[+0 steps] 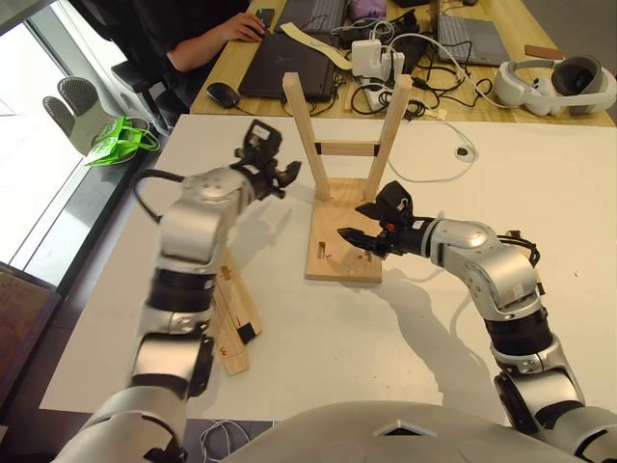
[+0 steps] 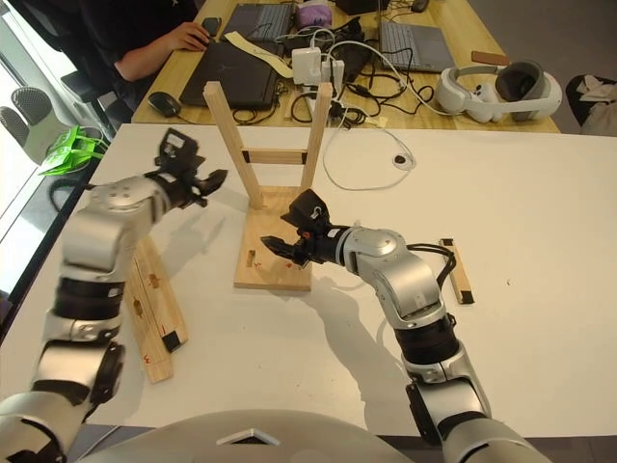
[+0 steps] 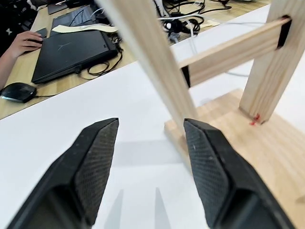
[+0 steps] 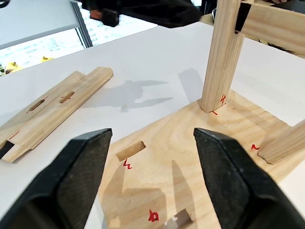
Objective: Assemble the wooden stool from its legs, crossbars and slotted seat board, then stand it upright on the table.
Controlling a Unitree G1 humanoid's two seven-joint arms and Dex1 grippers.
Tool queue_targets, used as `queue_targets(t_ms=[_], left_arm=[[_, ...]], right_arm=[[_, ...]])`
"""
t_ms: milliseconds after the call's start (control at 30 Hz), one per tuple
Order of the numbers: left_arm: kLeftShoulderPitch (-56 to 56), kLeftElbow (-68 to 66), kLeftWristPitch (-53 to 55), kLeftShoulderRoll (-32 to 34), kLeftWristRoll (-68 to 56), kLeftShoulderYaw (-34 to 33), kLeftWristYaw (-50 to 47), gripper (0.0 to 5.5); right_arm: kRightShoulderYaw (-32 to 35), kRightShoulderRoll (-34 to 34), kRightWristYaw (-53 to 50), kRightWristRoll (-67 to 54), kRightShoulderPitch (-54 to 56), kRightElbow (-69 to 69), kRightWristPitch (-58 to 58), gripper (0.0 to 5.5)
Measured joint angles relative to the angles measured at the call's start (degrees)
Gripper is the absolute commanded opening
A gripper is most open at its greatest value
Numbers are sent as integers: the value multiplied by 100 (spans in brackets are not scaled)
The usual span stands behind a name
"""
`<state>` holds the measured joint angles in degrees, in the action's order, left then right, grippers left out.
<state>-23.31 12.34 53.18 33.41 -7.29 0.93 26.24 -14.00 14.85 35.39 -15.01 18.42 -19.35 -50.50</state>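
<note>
The left gripper (image 1: 285, 177) is hovering centre-left in the left eye view. Its two black fingers (image 3: 97, 162) are standing apart with nothing between them, just beside the nearer pale wooden upright leg (image 1: 307, 135). The right gripper (image 1: 355, 237) is hanging low over the pale wooden slotted seat board (image 1: 333, 262), jaws likewise spread and empty (an open slot (image 4: 131, 150) with a red mark is lying beneath them). The board is lying flat on the white table (image 1: 540, 193) at frame centre, its long axis running top to bottom. Both legs are standing at its upper end, pointing up and splaying slightly. The second leg (image 1: 393, 130) is being tied to the first by a dark-ended wooden crossbar (image 1: 349, 149). A flat-lying wooden leg pair (image 1: 234, 323) is resting at lower left, lengthwise up the frame.
</note>
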Motion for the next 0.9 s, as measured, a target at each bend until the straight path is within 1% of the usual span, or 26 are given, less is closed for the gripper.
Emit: queue_targets(t_ms=[33, 67, 133, 200, 267, 367, 400, 467, 533, 600, 667, 700, 800, 833, 900], left_arm=[[483, 209, 85, 603, 54, -247, 219, 255], [1196, 349, 135, 1351, 203, -547, 515, 255], [2473, 491, 48, 2405, 518, -982, 989, 255], [3389, 765, -63, 2920, 677, -1319, 1342, 255], [4150, 1257, -192, 3082, 669, -1596, 1737, 255], [5034, 1714, -308, 3124, 402, -1940, 2412, 255], [5112, 1774, -285, 3063, 264, -1991, 2508, 255], [5276, 1979, -226, 2640, -142, -1988, 2674, 255], [5296, 1982, -194, 2420, -143, -1778, 2460, 255], [5069, 1834, -115, 2029, -87, -1281, 2032, 255], [4800, 1820, -86, 1779, -2, -1025, 1682, 255], [4712, 1814, -73, 1737, 8, -952, 1576, 255], [4490, 1783, -29, 1497, 62, -827, 1210, 255], [4391, 1737, -38, 1436, 91, -766, 1097, 255], [4196, 1587, -68, 1373, 133, -659, 932, 255]], right_arm=[[79, 29, -50, -31, -172, -186, -49, 323], [187, 94, -130, -57, -386, -397, -116, 323], [447, 222, -288, -115, -690, -739, -262, 323], [638, 345, -377, -170, -840, -965, -339, 323], [740, 424, -444, -258, -919, -1124, -423, 323], [999, 642, -446, -444, -967, -1264, -549, 323], [1110, 667, -421, -510, -965, -1261, -575, 323], [1511, 895, -270, -724, -876, -1134, -622, 323], [1739, 1008, -173, -933, -625, -936, -675, 323], [2211, 1232, 46, -1300, -206, -666, -743, 323], [2711, 1667, 211, -1487, 87, -219, -753, 323], [2849, 1865, 276, -1496, 137, -15, -740, 323], [2988, 2558, 546, -1373, 123, 626, -633, 323], [2998, 2803, 689, -1370, -45, 714, -588, 323], [2981, 3062, 920, -1323, -473, 861, -502, 323]])
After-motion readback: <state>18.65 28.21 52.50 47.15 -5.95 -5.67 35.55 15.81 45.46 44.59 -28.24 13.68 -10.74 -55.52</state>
